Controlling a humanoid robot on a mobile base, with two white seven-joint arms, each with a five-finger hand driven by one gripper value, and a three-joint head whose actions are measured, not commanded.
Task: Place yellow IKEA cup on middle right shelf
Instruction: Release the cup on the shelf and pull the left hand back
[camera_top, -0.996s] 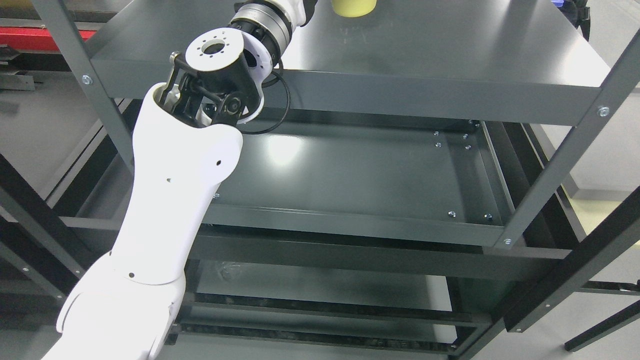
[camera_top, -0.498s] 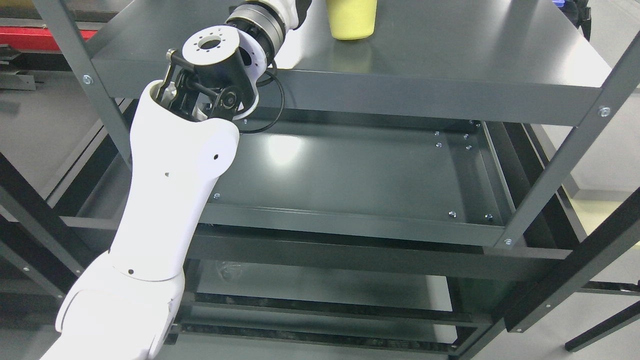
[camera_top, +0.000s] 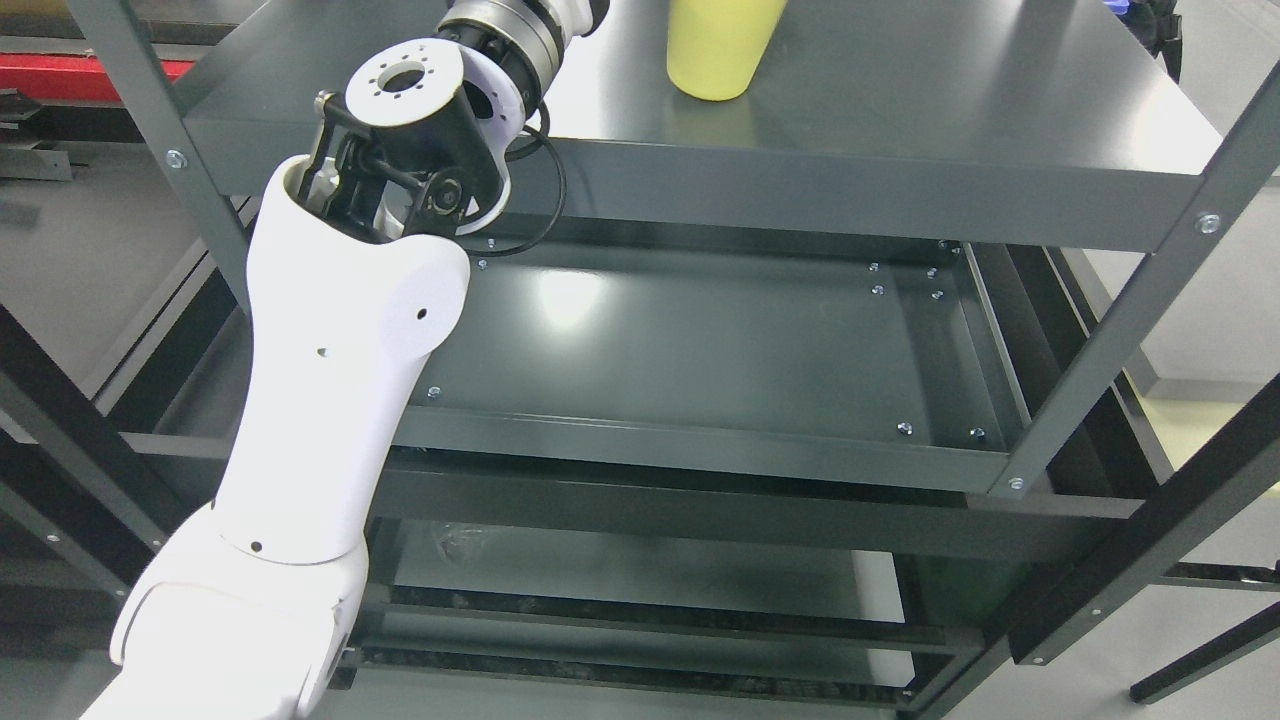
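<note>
The yellow cup (camera_top: 720, 50) shows at the top edge, slightly tilted, with its upper part cut off by the frame. Its base is at or just above the grey upper shelf (camera_top: 900, 100); I cannot tell whether they touch. My left arm (camera_top: 340, 350) rises from the lower left, and its wrist (camera_top: 500, 30) reaches over the shelf's front left, just left of the cup. The hand itself runs out past the top edge, so its hold on the cup is hidden.
Below the upper shelf lies a second grey shelf (camera_top: 700, 340) with a raised front lip. Slanted rack posts (camera_top: 1130, 300) stand at the right and a post (camera_top: 150, 110) at the left. A lower shelf (camera_top: 640, 570) sits beneath.
The cup has come down into view and shifted slightly right, now reaching the upper shelf surface. My left forearm and wrist have moved a little left and up.
</note>
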